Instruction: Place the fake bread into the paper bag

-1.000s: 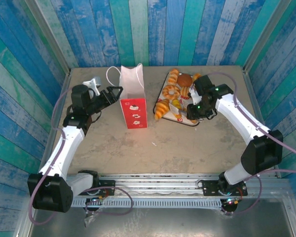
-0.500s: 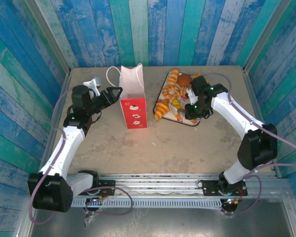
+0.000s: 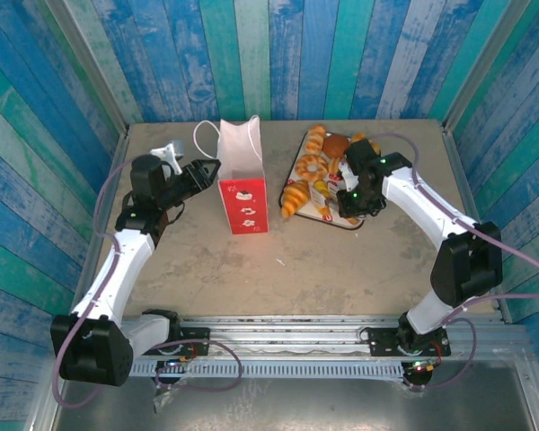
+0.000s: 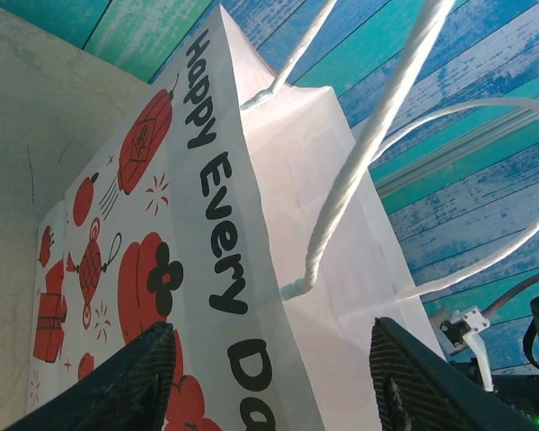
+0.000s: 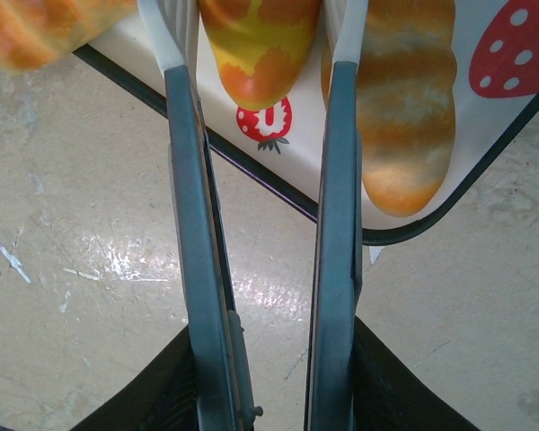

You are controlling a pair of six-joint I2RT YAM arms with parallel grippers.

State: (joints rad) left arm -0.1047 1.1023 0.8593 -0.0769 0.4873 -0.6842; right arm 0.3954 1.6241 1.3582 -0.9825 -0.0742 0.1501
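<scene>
Black lettering [image 4: 217, 235] along paper bag [image 4: 328, 180], left wrist; overhead, its red front [image 3: 243, 206]

text: "Happy Every Da", end cut off | black letters | on: white side of the paper bag [image 4: 287, 162]

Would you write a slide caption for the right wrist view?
Jaws flank a yellow-orange toy pastry on the strawberry-print tray, ridged loaf alongside.

We see the paper bag [image 4: 278, 224] as matt white paper with twisted cord handles [image 4: 368, 135]. Right of the bag, the fake bread [image 5: 251, 45] looks glossy plastic on a smooth printed tray [image 5: 481, 135]. The right hand [image 5: 256, 27] has smooth, matt grey fingers [image 5: 337, 224]; the tabletop [image 5: 90, 224] is mottled, stone-like, faintly shiny.
</scene>
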